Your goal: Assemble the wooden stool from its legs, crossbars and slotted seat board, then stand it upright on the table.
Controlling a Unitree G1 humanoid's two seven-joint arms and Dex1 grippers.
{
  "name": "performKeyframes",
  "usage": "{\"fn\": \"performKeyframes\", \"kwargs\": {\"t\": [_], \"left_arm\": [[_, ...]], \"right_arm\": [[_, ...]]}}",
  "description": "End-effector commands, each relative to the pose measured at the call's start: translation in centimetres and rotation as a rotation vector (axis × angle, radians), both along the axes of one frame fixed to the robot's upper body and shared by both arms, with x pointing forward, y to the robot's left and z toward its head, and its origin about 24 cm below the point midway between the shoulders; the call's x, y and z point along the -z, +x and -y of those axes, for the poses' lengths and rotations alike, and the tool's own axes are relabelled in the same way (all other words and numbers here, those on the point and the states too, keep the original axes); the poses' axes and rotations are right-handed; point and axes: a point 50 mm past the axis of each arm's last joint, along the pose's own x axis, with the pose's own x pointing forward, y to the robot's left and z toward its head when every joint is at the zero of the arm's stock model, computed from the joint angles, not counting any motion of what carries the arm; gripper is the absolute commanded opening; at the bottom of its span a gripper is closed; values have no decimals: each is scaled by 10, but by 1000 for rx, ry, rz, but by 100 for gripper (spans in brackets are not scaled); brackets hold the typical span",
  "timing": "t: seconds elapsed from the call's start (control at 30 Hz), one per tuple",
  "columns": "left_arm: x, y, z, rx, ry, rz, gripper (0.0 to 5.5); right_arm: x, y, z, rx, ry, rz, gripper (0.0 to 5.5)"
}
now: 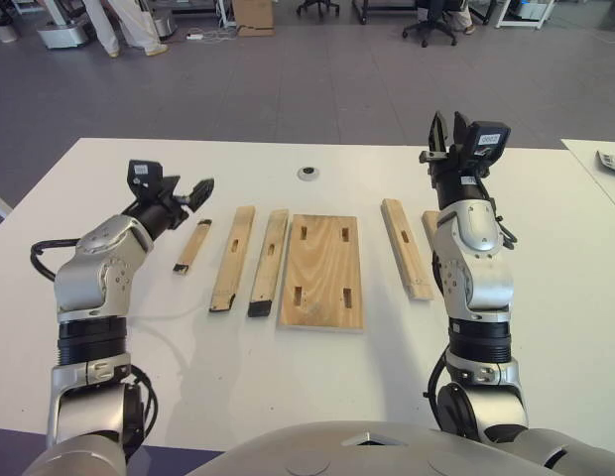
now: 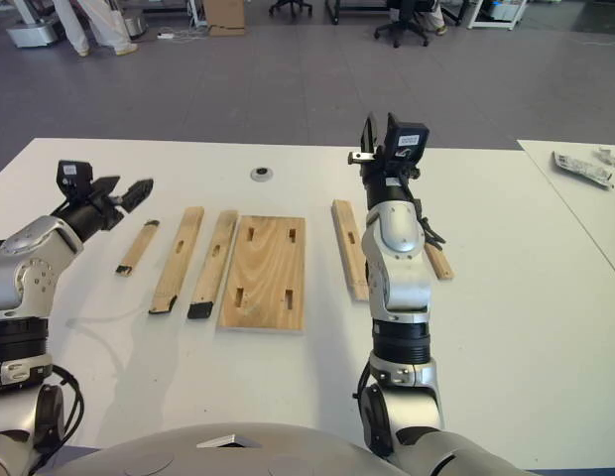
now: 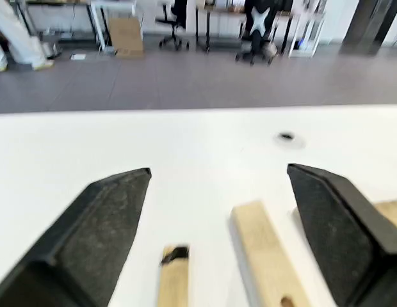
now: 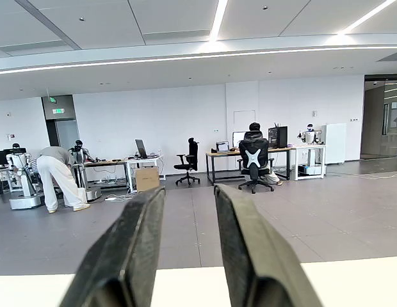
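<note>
- Flat rectangular seat board of pale wood, to the right of the left pincer: bare, smooth, matt, grain showing.
- Long pale wooden leg, nearer that pincer: same raw wood, one end tipped in black.
- The pincer's black fingers: matt, faintly grainy plastic.
- White table top beneath it: smooth, low sheen.

The stool is unassembled, all pale wooden parts lying flat and apart. The seat board is a rectangle with four small slots, its long side running away from the robot. Just left of it lie the first leg and second leg, roughly parallel, dark-tipped at their near ends. Farther left lies the short crossbar. Right of the board lies the slotted third leg, and beyond it a partly hidden piece
</note>
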Motion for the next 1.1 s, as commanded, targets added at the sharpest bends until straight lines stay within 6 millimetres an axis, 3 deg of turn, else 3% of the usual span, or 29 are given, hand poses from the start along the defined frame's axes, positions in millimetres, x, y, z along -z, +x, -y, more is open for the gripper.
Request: {"fn": "performKeyframes", "kwargs": {"t": [0.03, 0.23, 0.43, 0.5, 0.73, 0.9, 1.1], "left_arm": [[21, -7, -9, 46, 75, -146, 393], [55, -17, -30, 34, 127, -309, 393], [88, -42, -34, 67, 116, -462, 393], [94, -50, -41, 38, 115, -487, 354], [100, -55, -56, -4, 149, -507, 234], [106, -57, -50, 29, 146, -512, 147], [100, -42, -45, 43, 165, -428, 130]], "right_arm": [[-3, -1, 1, 10, 34, 4, 145], [-4, -4, 5, 34, 51, 8, 145], [-5, -3, 6, 37, 52, 11, 145], [-5, -3, 6, 39, 53, 11, 147], [-9, -4, 8, 57, 69, 32, 147], [-11, -4, 10, 73, 83, 45, 147], [-14, -2, 16, 94, 143, 51, 147]]}}
